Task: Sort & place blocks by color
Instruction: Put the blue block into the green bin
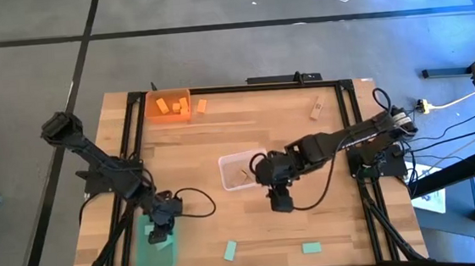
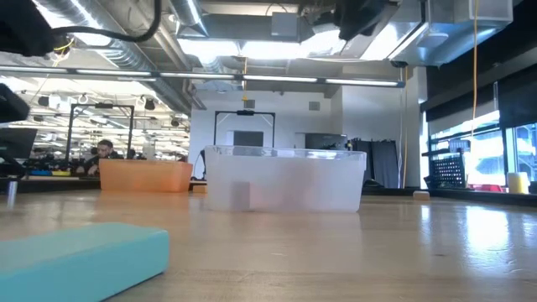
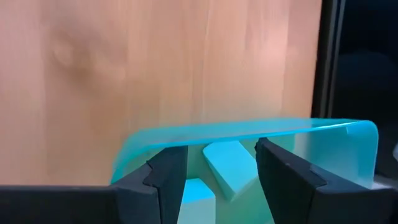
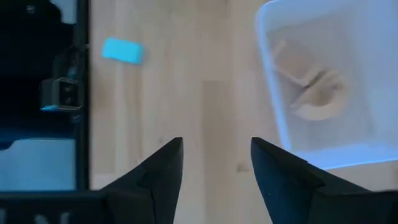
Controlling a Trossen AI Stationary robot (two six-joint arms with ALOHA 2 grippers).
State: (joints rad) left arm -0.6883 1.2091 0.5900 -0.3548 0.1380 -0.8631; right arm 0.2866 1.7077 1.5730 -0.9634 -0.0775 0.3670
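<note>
My left gripper [image 1: 161,222] hangs open over the far end of the green bin [image 3: 249,128] at the table's near left. Between its fingers [image 3: 221,152] I see a mint green block [image 3: 227,168] lying in the bin, with a second green piece [image 3: 196,190] beside it. My right gripper [image 1: 281,201] stands open above bare table just near of the clear bin [image 1: 239,168], with nothing between its fingers [image 4: 214,149]. Tan blocks [image 4: 311,93] lie in the clear bin. Orange blocks [image 1: 170,107] sit in the orange bin [image 1: 166,94].
Loose on the table are two green blocks [image 1: 230,251] [image 1: 312,248] near the front edge, an orange block [image 1: 201,106] beside the orange bin and a tan block [image 1: 315,107] at the far right. A black frame [image 1: 242,86] runs around the table top.
</note>
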